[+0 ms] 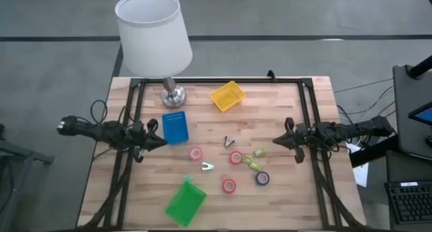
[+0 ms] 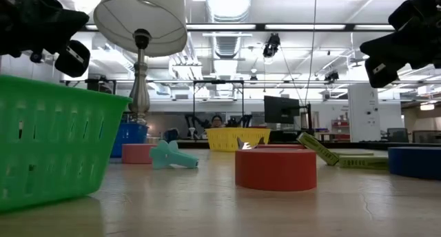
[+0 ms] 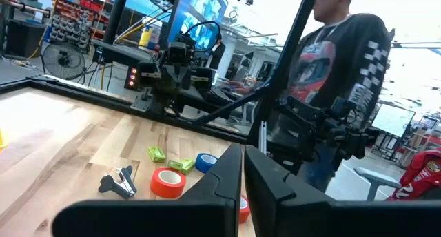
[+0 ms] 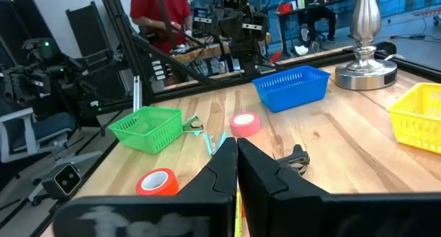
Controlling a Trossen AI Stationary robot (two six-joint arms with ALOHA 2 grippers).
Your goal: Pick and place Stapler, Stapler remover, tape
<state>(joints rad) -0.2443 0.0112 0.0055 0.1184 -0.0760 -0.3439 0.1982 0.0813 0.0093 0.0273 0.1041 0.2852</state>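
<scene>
The left tool [image 1: 160,140], pinched shut and empty, hovers at the wooden tabletop [image 1: 283,198]'s nine o'clock; the small pink ring-shaped tape roll [image 1: 196,154] lies just toward four o'clock of it, nearest this arm. The right tool [image 1: 277,141], shut, empty, waits at three o'clock.

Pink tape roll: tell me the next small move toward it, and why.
Probably open the left claw and swing it toward the pink tape roll. Both claws sit shut and empty at the table's sides, and that roll lies loose on the wood, nearest the left one; the right claw waits.
</scene>
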